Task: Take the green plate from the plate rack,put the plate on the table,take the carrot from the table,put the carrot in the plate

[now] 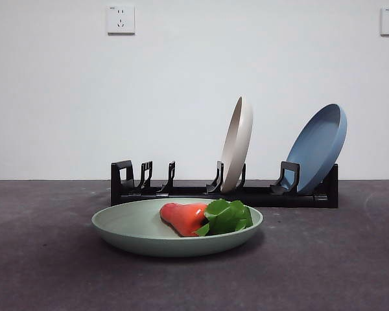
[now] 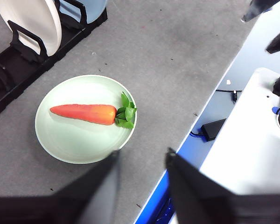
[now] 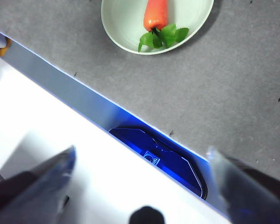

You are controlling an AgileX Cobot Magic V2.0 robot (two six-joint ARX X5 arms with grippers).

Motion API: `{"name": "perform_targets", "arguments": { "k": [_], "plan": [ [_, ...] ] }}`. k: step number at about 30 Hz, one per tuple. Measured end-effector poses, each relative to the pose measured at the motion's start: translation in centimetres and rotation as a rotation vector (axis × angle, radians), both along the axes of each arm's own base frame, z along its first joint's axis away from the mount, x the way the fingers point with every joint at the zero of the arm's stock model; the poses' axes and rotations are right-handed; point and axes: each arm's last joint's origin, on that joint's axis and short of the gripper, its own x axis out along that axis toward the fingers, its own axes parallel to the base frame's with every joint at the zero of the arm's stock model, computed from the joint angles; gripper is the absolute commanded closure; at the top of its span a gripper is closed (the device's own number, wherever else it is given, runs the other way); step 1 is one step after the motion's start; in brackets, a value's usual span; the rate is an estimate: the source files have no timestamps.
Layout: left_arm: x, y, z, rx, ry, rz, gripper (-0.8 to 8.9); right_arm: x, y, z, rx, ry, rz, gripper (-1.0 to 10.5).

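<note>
A: Where do things stand around the green plate (image 1: 142, 236)?

B: It lies flat on the table (image 1: 39, 272), just in front of the plate rack (image 1: 223, 193). The carrot (image 2: 84, 113) lies inside it, across the middle, leaves (image 1: 227, 217) toward the rim. In the rack behind it, a cream-white plate (image 1: 237, 144) and a blue plate (image 1: 319, 148) lean in their slots.

A: And the grippers?

B: The left gripper (image 2: 142, 179) hangs above the table edge, off to the side of the green plate, jaws apart and empty. The right gripper (image 3: 140, 186) is farther from the plate, out over the white base beyond the table edge, jaws spread wide, nothing in them.

A: So what is left to do?

B: By my reading, nothing but pulling clear; the carrot looks placed. To do that well, I'd keep both arms high and away from the green plate, so no jaw clips its rim or tips the leaning plates behind it. The carrot is round and could roll if the plate is bumped.
</note>
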Motion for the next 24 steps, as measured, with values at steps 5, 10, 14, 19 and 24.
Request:
{"name": "perform_targets", "arguments": {
  "k": [5, 10, 14, 19, 24],
  "plan": [
    [-0.04, 0.06, -0.09, 0.010, 0.007, 0.000, 8.21, 0.04, 0.03, -0.01, -0.005, -0.005, 0.009, 9.5],
    [-0.03, 0.06, -0.09, 0.010, 0.006, 0.001, 8.15, 0.03, 0.02, -0.01, -0.006, -0.007, 0.011, 9.5],
    [-0.03, 0.06, -0.09, 0.010, 0.005, 0.002, 8.15, -0.02, -0.03, 0.02, -0.006, -0.012, 0.012, 9.5],
    [-0.03, 0.07, -0.09, 0.011, 0.005, 0.002, 8.15, -0.09, -0.10, 0.05, -0.004, -0.015, 0.013, 9.5],
    [-0.03, 0.07, -0.09, 0.011, 0.004, 0.003, 8.15, -0.09, -0.10, 0.05, -0.004, -0.015, 0.013, 9.5]
  ]
}}
